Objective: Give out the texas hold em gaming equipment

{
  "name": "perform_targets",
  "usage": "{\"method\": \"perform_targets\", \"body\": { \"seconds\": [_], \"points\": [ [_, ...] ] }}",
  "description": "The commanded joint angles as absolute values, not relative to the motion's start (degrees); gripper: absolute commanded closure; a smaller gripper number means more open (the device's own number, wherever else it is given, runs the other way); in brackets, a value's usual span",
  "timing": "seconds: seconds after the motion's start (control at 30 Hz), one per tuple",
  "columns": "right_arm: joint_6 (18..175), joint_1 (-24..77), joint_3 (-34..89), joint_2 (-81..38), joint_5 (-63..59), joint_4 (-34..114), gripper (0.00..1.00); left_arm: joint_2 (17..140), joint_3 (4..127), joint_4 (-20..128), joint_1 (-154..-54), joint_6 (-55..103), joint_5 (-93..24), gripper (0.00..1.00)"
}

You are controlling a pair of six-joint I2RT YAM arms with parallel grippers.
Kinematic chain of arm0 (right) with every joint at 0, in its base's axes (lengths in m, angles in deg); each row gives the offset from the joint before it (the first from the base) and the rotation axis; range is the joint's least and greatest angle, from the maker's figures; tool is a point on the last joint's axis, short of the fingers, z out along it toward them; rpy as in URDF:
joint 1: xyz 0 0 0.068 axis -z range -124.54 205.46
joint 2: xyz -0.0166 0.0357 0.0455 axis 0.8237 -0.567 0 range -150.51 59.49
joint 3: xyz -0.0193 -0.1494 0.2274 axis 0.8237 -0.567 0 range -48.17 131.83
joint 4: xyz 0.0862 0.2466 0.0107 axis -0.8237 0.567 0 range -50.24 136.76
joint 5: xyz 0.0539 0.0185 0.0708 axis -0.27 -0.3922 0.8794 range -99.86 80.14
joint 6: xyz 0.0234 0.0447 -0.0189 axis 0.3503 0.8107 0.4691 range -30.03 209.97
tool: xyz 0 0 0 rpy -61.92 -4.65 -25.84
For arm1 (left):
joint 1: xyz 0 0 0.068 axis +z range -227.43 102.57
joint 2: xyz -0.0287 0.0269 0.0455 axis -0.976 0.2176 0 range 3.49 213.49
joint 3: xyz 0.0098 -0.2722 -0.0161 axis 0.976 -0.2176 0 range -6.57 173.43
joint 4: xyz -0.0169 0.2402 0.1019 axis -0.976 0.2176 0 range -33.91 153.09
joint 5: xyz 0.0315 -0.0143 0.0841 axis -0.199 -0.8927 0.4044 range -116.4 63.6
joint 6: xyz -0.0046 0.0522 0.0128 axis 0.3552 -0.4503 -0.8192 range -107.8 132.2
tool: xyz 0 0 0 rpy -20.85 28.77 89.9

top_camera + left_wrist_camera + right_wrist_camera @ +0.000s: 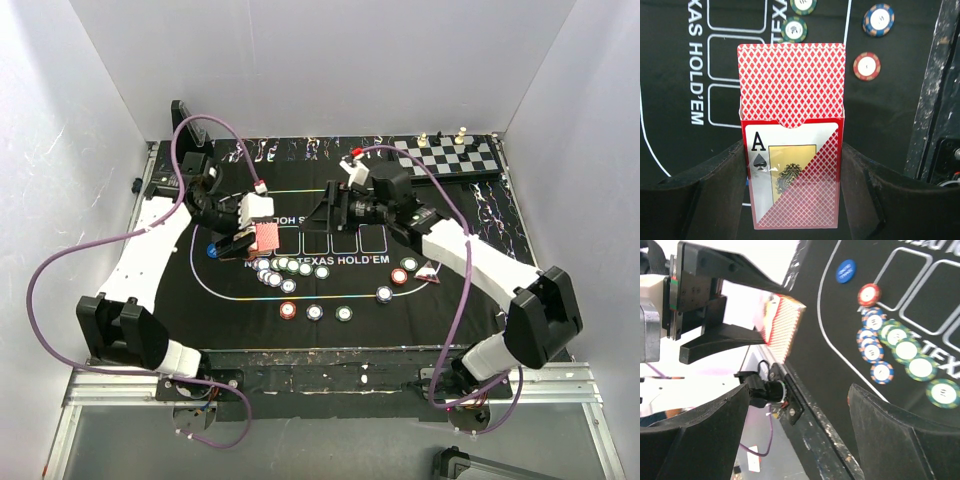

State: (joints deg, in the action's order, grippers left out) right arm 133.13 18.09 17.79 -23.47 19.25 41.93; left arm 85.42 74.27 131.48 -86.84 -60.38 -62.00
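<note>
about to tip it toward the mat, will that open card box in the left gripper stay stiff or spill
Probably fairly stiff: the card box shows straight walls while pinched in the left gripper. Its shiny face looks slippery, so it may slide in a light grip. With its top open, its contents could spill if tipped.

Counter (300, 372), dark and scuffed along its near edge, covered by a black felt mat (240, 310) printed with white outlines. On the mat: a cluster of poker chips (285, 268) left of centre; a row of three chips (314, 312) nearer the front; a triangular marker (428, 268) at right; a blue button disc (212, 250) at left. A chessboard (450, 157) lies at the far right corner.
</note>
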Motion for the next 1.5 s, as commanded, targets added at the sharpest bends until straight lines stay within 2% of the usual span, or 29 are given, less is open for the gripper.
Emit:
{"method": "perform_targets", "body": {
  "seconds": [0.0, 0.23, 0.7, 0.97, 1.1, 1.17, 1.27, 1.37, 1.4, 1.47],
  "points": [
    [134.98, 14.16, 24.42, -26.98, 22.84, 35.18, 0.13, 87.41, 81.31, 132.28, -90.26, -51.61, -64.37, 1.00],
    [138.04, 13.27, 26.63, -32.44, 23.54, 31.95, 0.11, 90.23, 88.96, 132.03, -93.25, -47.30, -64.37, 1.00],
    [144.63, 13.36, 25.75, -36.12, 23.80, 22.71, 0.10, 89.27, 89.50, 130.53, -94.13, -44.67, -65.34, 1.00],
    [150.35, 13.36, 28.04, -40.97, 26.53, 18.49, 0.20, 87.78, 89.06, 129.21, -95.01, -43.17, -65.25, 1.00],
    [152.28, 13.27, 27.33, -41.32, 27.06, 16.30, 0.30, 87.42, 88.53, 128.42, -95.27, -43.00, -65.16, 1.00],
    [153.25, 13.36, 26.63, -41.32, 27.23, 15.16, 0.42, 87.07, 87.92, 127.90, -95.53, -43.00, -65.16, 1.00],
    [155.44, 13.36, 25.93, -41.84, 28.90, 12.35, 0.53, 86.81, 86.95, 127.11, -95.80, -42.47, -64.37, 1.00],
    [157.82, 13.36, 25.67, -42.81, 31.10, 9.88, 0.67, 86.28, 85.81, 126.05, -95.89, -41.50, -64.11, 0.90],
    [158.35, 13.36, 25.14, -42.90, 31.27, 8.92, 0.72, 85.93, 85.19, 125.27, -95.80, -41.15, -64.02, 0.84],
    [159.75, 13.62, 24.35, -43.16, 31.89, 7.33, 0.83, 84.44, 83.96, 123.60, -95.89, -40.01, -65.07, 0.65]
  ]
}}
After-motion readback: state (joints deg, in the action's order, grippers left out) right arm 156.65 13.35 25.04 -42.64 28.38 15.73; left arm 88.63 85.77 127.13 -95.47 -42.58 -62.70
